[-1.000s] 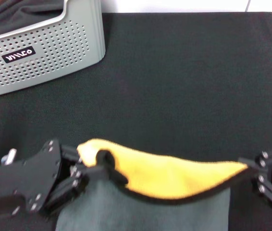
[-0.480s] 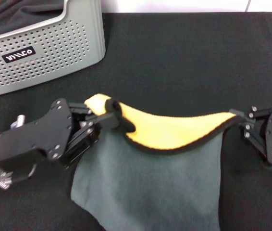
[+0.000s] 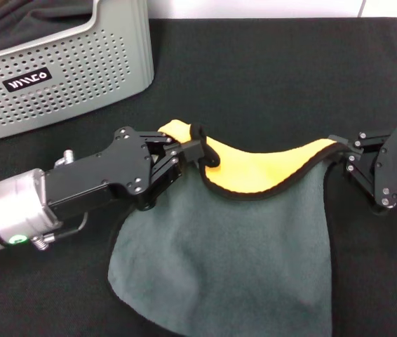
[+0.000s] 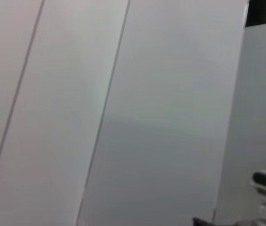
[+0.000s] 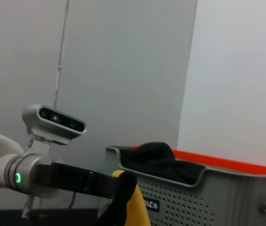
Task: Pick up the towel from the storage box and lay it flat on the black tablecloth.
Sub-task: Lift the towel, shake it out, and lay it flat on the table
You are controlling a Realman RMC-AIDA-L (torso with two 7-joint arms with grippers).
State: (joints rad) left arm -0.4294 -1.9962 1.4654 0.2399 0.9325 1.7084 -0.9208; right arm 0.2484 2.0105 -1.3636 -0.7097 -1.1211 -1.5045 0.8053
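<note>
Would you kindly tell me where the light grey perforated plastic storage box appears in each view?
Head view: light grey perforated plastic storage box, upper left corner, on the black tablecloth.
Left wrist view: not in it.
Right wrist view: lower right.
Shared landmark: its black label.

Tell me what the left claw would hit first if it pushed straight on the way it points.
Probably the towel itself: the left claw is clamped on one yellow corner and points toward the right claw, which holds the opposite corner. The sagging yellow edge lies between them; past it, the right claw, though depth is unclear.
</note>
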